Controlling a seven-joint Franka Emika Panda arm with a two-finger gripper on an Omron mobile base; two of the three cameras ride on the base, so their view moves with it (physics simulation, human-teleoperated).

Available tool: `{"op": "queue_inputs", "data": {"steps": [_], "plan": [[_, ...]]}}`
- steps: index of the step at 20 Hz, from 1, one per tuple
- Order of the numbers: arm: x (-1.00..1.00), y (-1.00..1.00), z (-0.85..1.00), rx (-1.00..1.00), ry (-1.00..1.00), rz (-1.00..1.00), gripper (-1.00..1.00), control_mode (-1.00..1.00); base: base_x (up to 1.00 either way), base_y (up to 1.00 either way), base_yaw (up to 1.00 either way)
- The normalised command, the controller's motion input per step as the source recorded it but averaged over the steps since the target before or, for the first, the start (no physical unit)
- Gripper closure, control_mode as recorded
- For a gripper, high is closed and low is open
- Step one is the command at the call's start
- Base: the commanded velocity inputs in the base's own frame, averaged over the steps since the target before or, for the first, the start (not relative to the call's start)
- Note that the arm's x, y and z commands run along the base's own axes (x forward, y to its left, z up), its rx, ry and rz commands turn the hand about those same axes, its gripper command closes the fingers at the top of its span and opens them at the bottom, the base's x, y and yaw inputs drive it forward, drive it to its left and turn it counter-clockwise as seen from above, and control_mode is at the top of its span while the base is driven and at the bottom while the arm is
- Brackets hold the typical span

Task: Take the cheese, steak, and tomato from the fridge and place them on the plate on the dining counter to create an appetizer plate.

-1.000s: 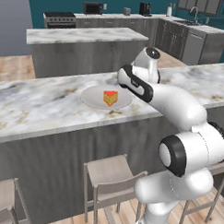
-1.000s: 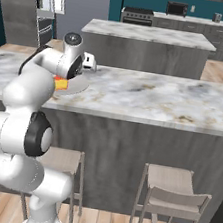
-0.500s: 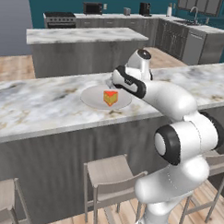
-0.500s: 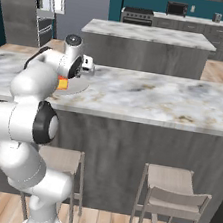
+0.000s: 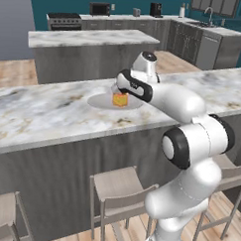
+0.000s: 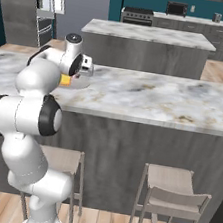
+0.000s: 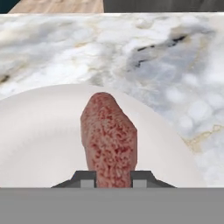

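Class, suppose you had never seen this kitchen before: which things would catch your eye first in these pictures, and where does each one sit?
First, the steak, a mottled reddish slab clamped between the gripper fingertips, just above the white plate. Next, the bright orange cheese wedge lying on that plate, on the marble dining counter beside the arm's wrist. Pale stools line the counter's near side.

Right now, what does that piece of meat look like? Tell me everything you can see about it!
The steak is a small slab of meat, reddish-brown with pinkish speckles and a rough, grainy look. It is longer than wide, with a rounded far end. The pincer is shut on its near end, one dark fingertip on each side. It sits over the white plate on the marble dining counter. Whether it touches the plate or hangs just above, I cannot tell.
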Motion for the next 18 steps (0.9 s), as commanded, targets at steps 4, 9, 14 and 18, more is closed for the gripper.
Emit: {"op": "queue_inputs", "data": {"steps": [4,9,14,18], "plan": [[0.16,0.08,-0.27,-0.02,0.03,0.00,1.00,-1.00,0.00,0.00,0.00],[-0.44,0.30,-0.03,-0.11,-0.04,0.00,-1.00,-1.00,0.00,0.00,0.00],[-0.76,0.09,0.06,-0.08,-0.17,0.00,-1.00,-1.00,0.00,0.00,0.00],[-0.57,-0.17,0.19,-0.02,-0.21,-0.03,-1.00,-1.00,0.00,0.00,0.00]]}}
